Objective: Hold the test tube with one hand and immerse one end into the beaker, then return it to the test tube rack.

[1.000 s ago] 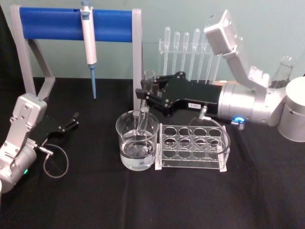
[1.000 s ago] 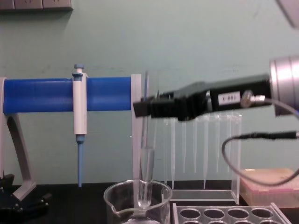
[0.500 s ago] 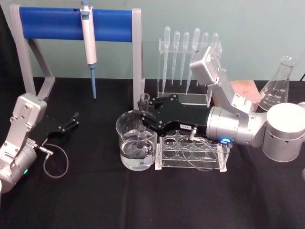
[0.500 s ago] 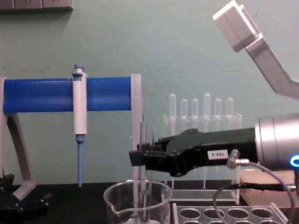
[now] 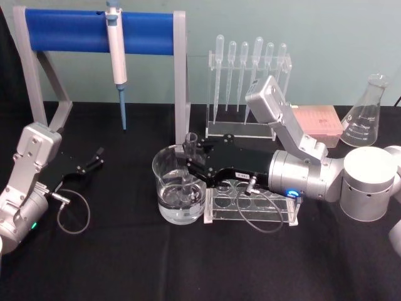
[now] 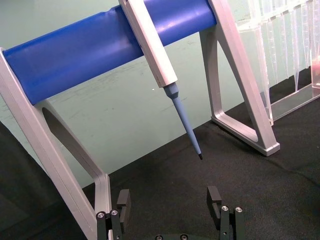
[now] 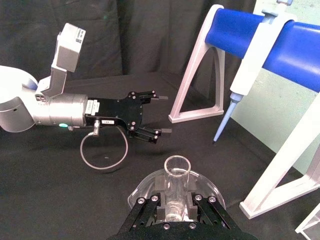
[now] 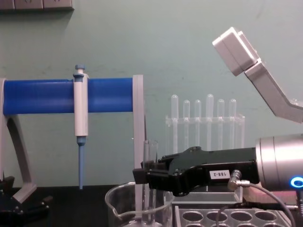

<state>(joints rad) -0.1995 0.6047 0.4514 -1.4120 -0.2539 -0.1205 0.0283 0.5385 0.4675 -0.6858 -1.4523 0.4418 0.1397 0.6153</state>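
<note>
The right gripper (image 5: 188, 162) is clamped on the test tube (image 5: 191, 139) just below its rim. The right wrist view looks down the tube's open mouth. The chest view instead shows it upright, its lower end inside the beaker (image 5: 161, 182). Compared with half a second ago, gripper and tube sit lower. The right wrist reaches in level above the rack (image 5: 276, 210). The left gripper (image 5: 93, 160) is parked well to the left, fingers spread wide and empty.
</note>
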